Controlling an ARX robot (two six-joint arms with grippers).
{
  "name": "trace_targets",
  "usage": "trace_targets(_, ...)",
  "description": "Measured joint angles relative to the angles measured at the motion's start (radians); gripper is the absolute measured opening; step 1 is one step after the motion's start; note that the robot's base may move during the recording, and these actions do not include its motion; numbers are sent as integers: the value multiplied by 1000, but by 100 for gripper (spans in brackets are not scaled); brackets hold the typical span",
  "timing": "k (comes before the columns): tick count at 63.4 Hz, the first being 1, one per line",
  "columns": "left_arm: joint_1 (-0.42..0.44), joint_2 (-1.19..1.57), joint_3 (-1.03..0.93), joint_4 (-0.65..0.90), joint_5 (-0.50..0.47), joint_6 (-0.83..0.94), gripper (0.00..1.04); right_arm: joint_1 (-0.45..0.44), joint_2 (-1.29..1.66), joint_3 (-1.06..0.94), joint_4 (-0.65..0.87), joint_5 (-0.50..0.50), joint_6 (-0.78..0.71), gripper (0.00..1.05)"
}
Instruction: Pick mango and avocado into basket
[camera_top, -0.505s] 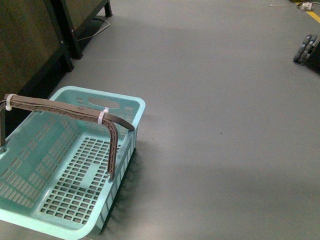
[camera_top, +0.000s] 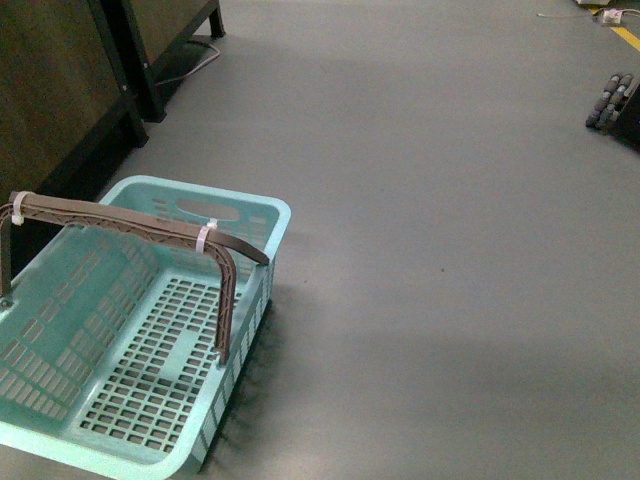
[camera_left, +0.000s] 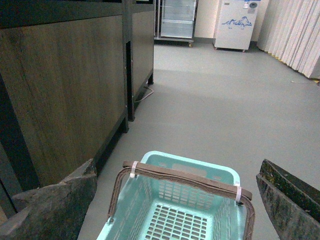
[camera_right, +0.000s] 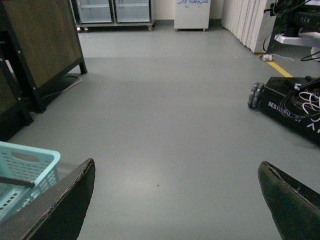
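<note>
Front view: a pale turquoise plastic basket (camera_top: 240, 200) with slotted walls and floor stands on the grey floor (camera_top: 420, 200) beside a dark wood-panelled cabinet (camera_top: 50, 90). Its brown handle (camera_top: 120, 215) is raised and bound with white zip ties (camera_top: 205, 235). The left tool (camera_left: 176, 167) faces it from a distance, spread wide; the right tool (camera_right: 176, 164), likewise spread, faces the floor alongside.

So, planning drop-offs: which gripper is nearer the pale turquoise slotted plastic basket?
Left. The left gripper faces the turquoise basket from a distance; the right gripper is off to its side.
</note>
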Motion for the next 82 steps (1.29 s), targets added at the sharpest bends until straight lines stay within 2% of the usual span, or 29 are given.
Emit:
trace_targets(9, 1, 2, 1, -4, 3, -4, 96, 0, 0, 0, 0, 0, 0, 96)
trace_targets(11, 29, 48, 27, -70, 91, -96, 96, 0, 0, 0, 0, 0, 0, 96)
trace_targets(14, 65, 155, 50, -53, 161, -213, 96, 0, 0, 0, 0, -1, 0, 96)
trace_targets(23, 166, 547, 138, 181, 274, -564, 96, 0, 0, 0, 0, 0, 0, 96)
trace_targets(36, 168, 1113, 266, 427, 244, -878, 96, 0, 0, 0, 0, 0, 0, 96)
trace_targets(42, 146, 1386, 337, 561, 216, -978, 96, 0, 0, 0, 0, 0, 0, 96)
trace_targets(49, 95, 1639, 448, 644, 196, -1086, 96, 0, 0, 0, 0, 0, 0, 96)
trace_targets(63, -2, 1966, 663, 656, 183, -1184, 96, 0, 0, 0, 0, 0, 0, 96)
trace_targets(82, -19, 2205, 900, 644, 155, -1277, 96, 0, 0, 0, 0, 0, 0, 96)
